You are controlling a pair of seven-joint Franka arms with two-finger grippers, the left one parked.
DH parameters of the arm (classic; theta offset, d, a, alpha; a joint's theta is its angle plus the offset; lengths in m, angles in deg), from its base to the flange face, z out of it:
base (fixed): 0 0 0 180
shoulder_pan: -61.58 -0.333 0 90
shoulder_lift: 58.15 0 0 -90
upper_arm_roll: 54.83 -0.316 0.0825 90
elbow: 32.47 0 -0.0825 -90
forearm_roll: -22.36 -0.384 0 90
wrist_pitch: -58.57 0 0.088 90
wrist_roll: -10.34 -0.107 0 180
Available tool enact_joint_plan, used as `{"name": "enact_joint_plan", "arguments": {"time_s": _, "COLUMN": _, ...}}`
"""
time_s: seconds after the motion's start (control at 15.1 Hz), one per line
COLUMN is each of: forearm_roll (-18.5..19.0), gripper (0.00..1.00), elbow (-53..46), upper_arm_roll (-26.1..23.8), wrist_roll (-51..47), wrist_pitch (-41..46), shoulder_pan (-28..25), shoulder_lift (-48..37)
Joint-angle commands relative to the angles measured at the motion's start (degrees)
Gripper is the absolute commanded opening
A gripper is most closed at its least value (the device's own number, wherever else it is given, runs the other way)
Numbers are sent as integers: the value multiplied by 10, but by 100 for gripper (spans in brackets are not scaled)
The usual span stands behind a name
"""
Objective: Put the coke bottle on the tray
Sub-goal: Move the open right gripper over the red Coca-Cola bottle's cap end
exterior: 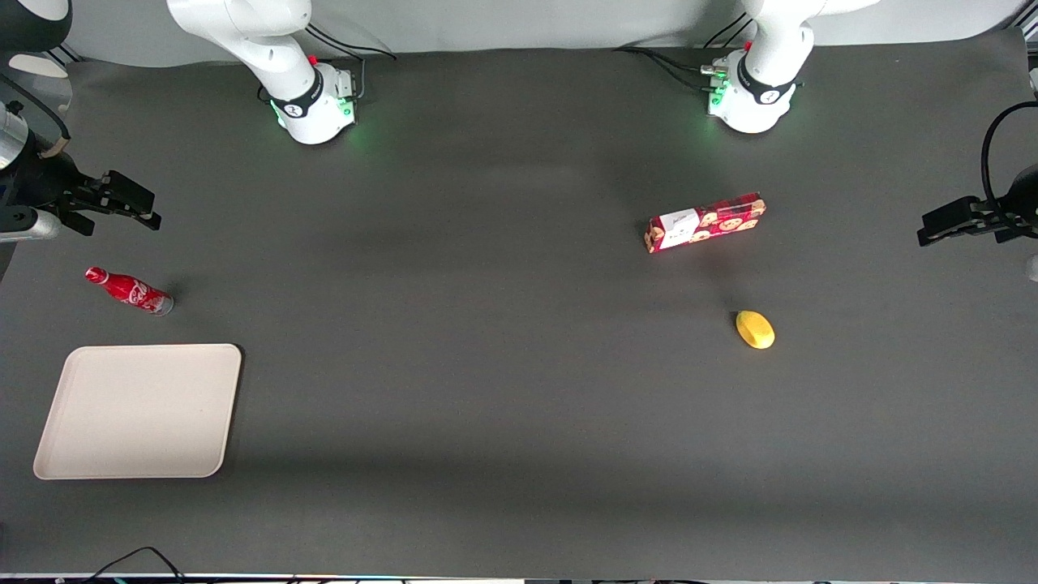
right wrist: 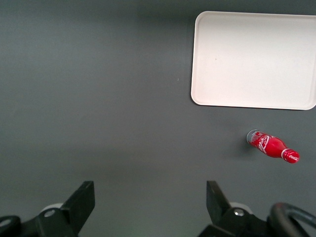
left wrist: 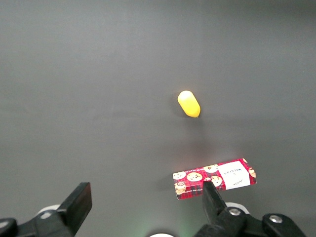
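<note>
Gripper: the black two-finger gripper (exterior: 130, 203) of the right arm hangs above the dark grey table (exterior: 486, 324) at the working arm's end; its 2 fingers (right wrist: 81, 202) stand wide apart with nothing between them.
Coke bottle: the small slim red coke bottle (exterior: 130, 290) with white script, red cap and silvery base lies on its side on the table, nearer the front camera than the gripper and apart from it (right wrist: 272, 146).
Tray: the large flat beige rectangular tray (exterior: 139, 410) with rounded corners lies near the bottle, nearer the camera, not touching it (right wrist: 254, 59).
Cookie box: the red rectangular cookie box (exterior: 704, 221) lies toward the parked arm's end.
Yellow object: a small rounded yellow object (exterior: 755, 329) lies near the box, nearer the camera.
</note>
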Motion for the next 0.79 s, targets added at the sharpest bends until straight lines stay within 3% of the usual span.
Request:
{"name": "enact_joint_plan", "arguments": {"time_s": 0.0, "forearm_roll": 0, "gripper": 100, "elbow": -7, "upper_arm_roll": 1, "wrist_roll": -14, "wrist_pitch": 10, "shoulder_pan": 0, "shoulder_lift": 3}}
{"name": "enact_joint_plan", "arguments": {"time_s": 0.73, "forearm_roll": 4, "gripper": 100, "elbow": 4, "upper_arm_roll": 18, "wrist_roll": 2, "wrist_pitch": 11, "shoulder_pan": 18, "shoulder_lift": 8}}
